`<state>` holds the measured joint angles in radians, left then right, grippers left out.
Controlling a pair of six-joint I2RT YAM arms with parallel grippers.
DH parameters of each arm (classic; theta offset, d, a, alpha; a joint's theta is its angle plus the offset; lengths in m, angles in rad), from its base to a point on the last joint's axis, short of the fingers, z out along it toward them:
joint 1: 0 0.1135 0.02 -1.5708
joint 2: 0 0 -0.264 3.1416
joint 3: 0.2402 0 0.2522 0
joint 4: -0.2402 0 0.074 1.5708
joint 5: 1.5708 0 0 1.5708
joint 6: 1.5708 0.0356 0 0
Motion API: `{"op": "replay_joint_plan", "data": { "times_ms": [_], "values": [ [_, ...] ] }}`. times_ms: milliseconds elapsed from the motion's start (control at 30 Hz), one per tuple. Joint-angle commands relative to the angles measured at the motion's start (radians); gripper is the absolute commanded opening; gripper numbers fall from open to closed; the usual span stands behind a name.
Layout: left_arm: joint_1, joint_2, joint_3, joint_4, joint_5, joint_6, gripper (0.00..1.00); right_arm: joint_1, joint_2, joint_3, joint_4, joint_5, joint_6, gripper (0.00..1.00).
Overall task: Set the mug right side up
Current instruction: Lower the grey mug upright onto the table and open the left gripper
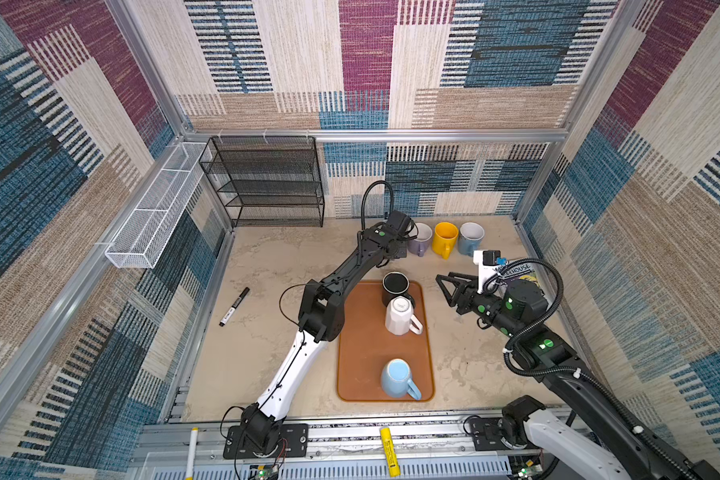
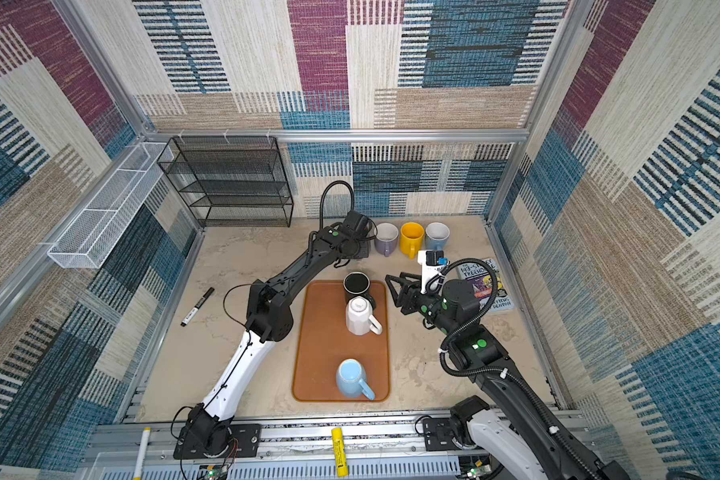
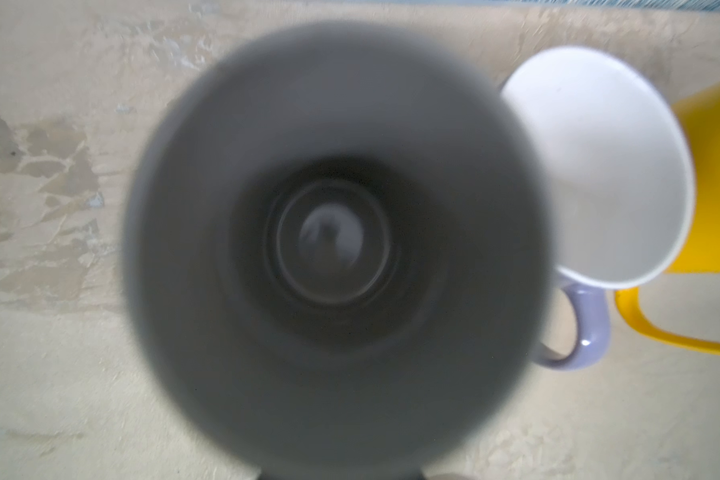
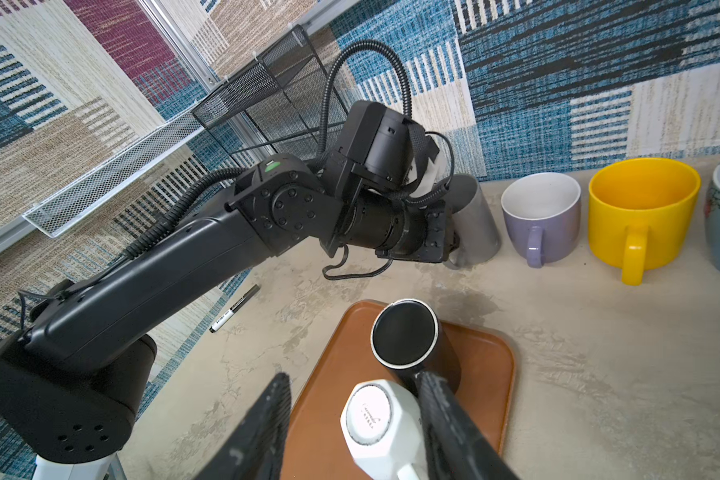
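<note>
Grey mug [image 4: 472, 224] stands upright on the desk [image 4: 599, 332]; left jaws at it, cannot tell their state. Right jaws stand apart.

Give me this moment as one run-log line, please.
left gripper: at upright grey mug | right gripper: jaws open, empty | white mug: inverted on tray

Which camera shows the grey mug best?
Right wrist view: the grey mug shows its outer wall. The left wrist view gives only its blurred inside; in both top views the left arm hides it.
</note>
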<state>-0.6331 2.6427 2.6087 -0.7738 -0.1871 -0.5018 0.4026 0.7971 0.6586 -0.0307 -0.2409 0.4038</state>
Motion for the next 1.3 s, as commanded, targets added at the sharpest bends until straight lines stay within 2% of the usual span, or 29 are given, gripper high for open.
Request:
{"op": "replay_joint_plan", "data": {
  "times_ms": [0,233,333,1000,1267],
  "values": [
    [0.001,-0.009,0.006,0.043,-0.033,0.0,0.2,-0.001,-0.003,0.0,0.001,0.01,0.004,0.53],
    [0.002,-0.014,0.003,0.04,-0.038,0.006,0.22,-0.001,-0.006,-0.003,-0.001,0.014,0.004,0.53],
    [0.002,-0.016,0.002,0.043,-0.034,0.009,0.27,-0.001,-0.006,-0.001,0.001,0.015,0.005,0.53],
    [0.024,0.0,-0.012,0.13,0.03,-0.003,0.29,0.0,-0.012,0.012,-0.026,0.038,-0.008,0.53],
    [0.024,-0.094,-0.09,0.137,0.043,0.036,0.29,0.0,0.021,0.022,-0.034,0.04,-0.027,0.54]
  ]
}}
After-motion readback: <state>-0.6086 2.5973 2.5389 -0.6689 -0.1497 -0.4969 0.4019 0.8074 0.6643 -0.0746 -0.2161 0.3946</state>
